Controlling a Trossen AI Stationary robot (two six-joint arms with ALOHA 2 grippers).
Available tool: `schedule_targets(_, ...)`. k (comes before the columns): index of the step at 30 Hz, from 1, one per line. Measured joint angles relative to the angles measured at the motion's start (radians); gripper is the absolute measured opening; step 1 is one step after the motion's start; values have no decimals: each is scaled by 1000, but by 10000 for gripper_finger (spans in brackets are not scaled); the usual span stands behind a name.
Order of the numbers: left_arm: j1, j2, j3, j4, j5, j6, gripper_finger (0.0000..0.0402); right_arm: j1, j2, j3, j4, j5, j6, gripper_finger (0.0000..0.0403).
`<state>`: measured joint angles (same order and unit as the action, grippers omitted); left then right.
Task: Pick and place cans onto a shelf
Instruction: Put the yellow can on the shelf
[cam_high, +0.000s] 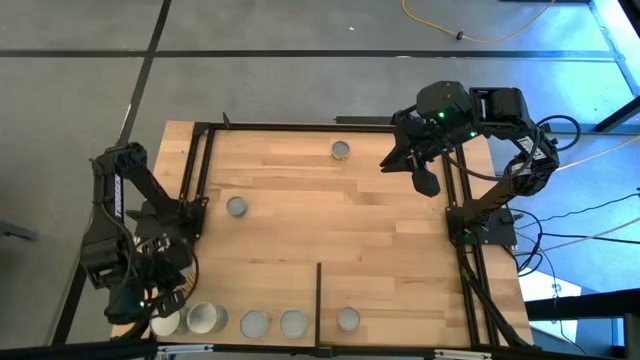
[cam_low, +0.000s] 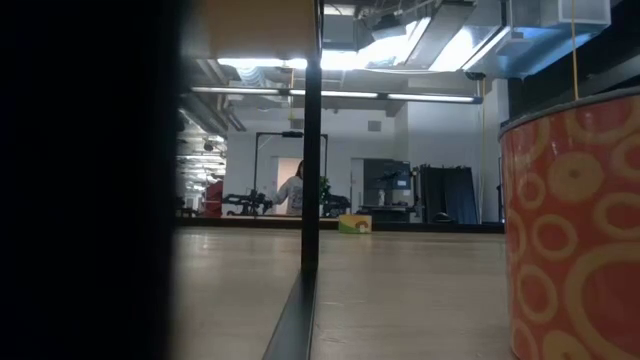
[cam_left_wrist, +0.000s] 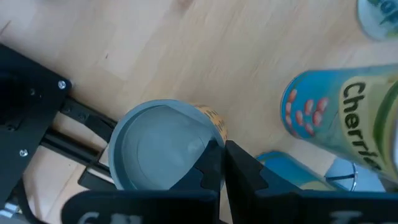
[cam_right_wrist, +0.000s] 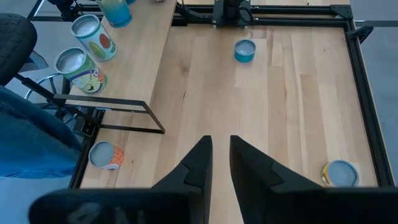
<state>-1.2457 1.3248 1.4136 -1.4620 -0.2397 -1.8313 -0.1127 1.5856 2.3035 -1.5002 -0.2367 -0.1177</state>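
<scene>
While the left gripper (cam_high: 160, 305) sits at the lower left of the high view with its fingers (cam_left_wrist: 208, 165) pressed together, a grey-topped can (cam_left_wrist: 163, 146) is directly below them in the left wrist view; whether the fingers touch or hold it cannot be told. Beside it in that view a tilted can labelled with cherries (cam_left_wrist: 348, 118) fills the right side. In the high view a row of cans (cam_high: 255, 322) lines the bottom edge of the desk (cam_high: 380, 240), with a thin black upright edge (cam_high: 319, 298) standing between two of them. One can (cam_high: 236, 207) stands alone at middle left of the desk, another can (cam_high: 340, 150) near the top centre. The right gripper (cam_high: 408, 166) hovers at the upper right of the high view, its fingers (cam_right_wrist: 196, 162) slightly apart with nothing between them
</scene>
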Motion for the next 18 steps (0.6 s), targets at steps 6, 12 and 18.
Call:
schedule_targets(6, 0, 25, 0, 8, -4, 1, 0, 0, 0, 0, 0, 0, 0, 58)
schedule_targets(12, 0, 28, 0, 18, -4, 8, 18, 0, 0, 0, 0, 0, 0, 58)
schedule_targets(18, 1, 28, 0, 18, -1, 8, 34, 0, 0, 0, 0, 0, 0, 58)
